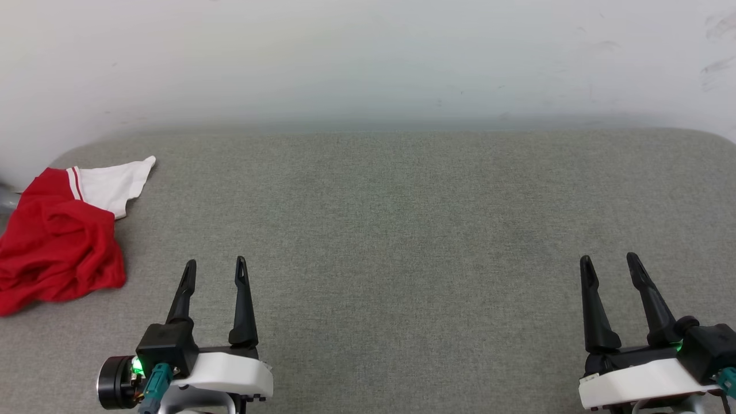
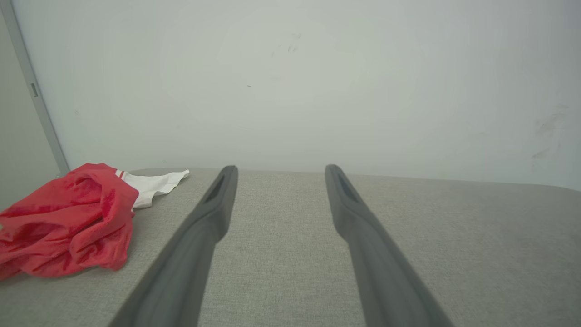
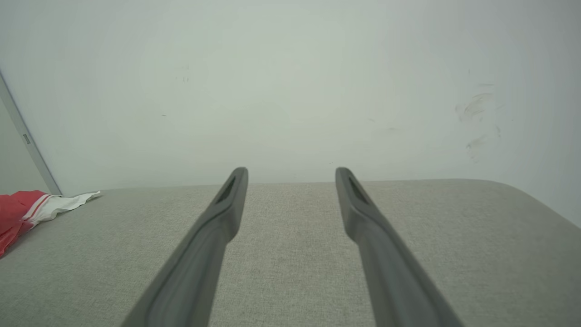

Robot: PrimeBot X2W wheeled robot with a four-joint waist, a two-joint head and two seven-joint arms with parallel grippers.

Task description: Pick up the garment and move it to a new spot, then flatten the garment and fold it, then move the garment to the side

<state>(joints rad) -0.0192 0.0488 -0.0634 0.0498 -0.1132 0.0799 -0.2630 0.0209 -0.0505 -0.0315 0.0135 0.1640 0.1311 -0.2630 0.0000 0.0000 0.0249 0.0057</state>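
The garment [image 1: 54, 244] lies crumpled at the far left edge of the grey surface, red with one white sleeve and striped trim pointing toward the wall. It also appears at the left of the left wrist view as the garment [image 2: 68, 222] and as a small patch of the garment [image 3: 18, 211] in the right wrist view. My left gripper [image 1: 215, 267] hovers open at the lower left, just right of the cloth and apart from it. My right gripper [image 1: 609, 261] stands open at the lower right, far from it. Nothing is between either pair of fingers.
A grey fabric-covered surface [image 1: 402, 230] spreads across the head view, with rounded far corners. A pale wall [image 1: 368, 57] rises right behind it. A grey vertical strip [image 2: 36, 95] runs up the wall at the left.
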